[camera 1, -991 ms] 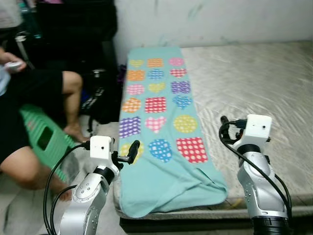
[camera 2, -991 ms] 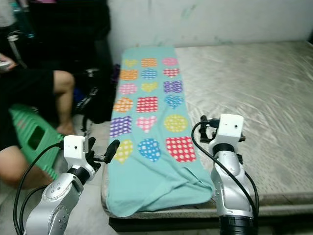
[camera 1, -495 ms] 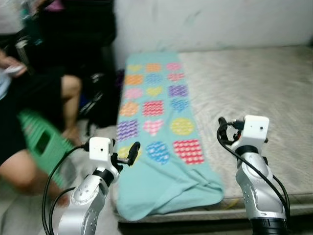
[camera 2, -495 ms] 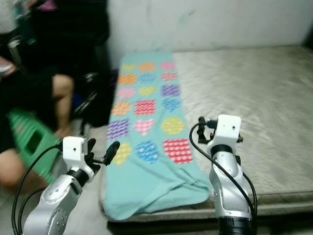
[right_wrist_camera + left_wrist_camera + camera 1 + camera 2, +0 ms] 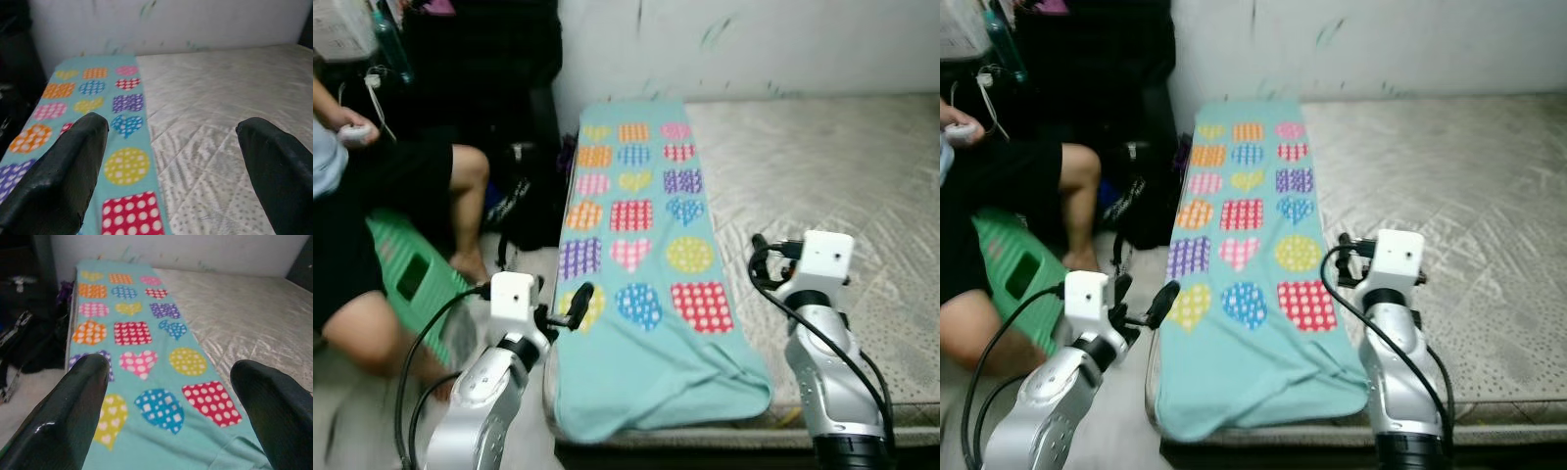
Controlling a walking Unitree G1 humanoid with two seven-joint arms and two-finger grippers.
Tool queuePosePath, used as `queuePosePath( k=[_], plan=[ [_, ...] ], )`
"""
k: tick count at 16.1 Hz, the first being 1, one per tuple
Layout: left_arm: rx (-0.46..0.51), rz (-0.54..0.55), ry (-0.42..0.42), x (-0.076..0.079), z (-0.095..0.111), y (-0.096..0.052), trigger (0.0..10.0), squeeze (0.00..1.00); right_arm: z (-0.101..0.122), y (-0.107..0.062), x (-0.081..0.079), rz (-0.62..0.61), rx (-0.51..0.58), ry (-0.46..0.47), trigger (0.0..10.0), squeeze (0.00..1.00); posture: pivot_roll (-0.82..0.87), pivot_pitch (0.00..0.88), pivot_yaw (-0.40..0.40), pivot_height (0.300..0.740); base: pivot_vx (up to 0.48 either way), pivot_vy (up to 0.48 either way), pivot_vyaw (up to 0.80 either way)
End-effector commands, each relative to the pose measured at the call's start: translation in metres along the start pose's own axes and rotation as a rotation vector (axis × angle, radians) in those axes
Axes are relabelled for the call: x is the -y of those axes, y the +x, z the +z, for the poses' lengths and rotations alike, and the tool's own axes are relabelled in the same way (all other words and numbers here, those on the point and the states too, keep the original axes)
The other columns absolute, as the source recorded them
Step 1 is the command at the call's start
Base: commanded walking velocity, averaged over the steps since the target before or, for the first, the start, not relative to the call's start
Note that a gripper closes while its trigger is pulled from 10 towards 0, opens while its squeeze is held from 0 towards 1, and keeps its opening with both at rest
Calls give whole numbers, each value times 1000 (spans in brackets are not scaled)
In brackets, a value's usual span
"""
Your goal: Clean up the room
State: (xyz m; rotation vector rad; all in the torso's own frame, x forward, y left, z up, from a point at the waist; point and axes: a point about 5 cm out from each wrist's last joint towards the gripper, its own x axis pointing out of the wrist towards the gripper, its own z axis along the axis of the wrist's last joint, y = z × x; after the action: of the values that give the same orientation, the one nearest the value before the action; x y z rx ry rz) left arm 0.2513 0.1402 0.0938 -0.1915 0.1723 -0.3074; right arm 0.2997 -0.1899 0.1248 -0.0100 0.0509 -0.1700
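Along the left edge of the bare mattress [image 5: 822,166] lies the turquoise blanket [image 5: 641,255], a long folded strip patterned with dotted hearts, circles and squares, its near end bunched at the mattress's front left corner. Both arms hover short of it: left gripper [image 5: 171,396] with fingers spread wide and empty, right gripper [image 5: 166,166] likewise parted, holding nothing. The cleanup looks barely begun (nothing lifted, the blanket not yet touched). A person's bare leg [image 5: 460,211] sits beside a green plastic stool [image 5: 406,279] off the left edge, with what may be a dark bag [image 5: 519,201] on the floor. No readable writing or brand anywhere.
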Motion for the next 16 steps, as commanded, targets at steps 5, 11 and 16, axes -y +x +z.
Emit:
queuePosePath(
  k=[5,11,16],
  plan=[
    [17,-5,11,2,5,1,10000,0,1,1,5,-18,3,-7,10000,0,-128,0,67,740,215,0,-583],
    [16,11,10,1,5,1,10000,0,0,1,5,-17,3,-17,10000,0,-128,0,67,740,0,0,0],
    [16,15,9,1,5,1,10000,0,-2,0,4,-13,2,-30,10000,0,-124,0,62,740,0,0,0]
  ],
)
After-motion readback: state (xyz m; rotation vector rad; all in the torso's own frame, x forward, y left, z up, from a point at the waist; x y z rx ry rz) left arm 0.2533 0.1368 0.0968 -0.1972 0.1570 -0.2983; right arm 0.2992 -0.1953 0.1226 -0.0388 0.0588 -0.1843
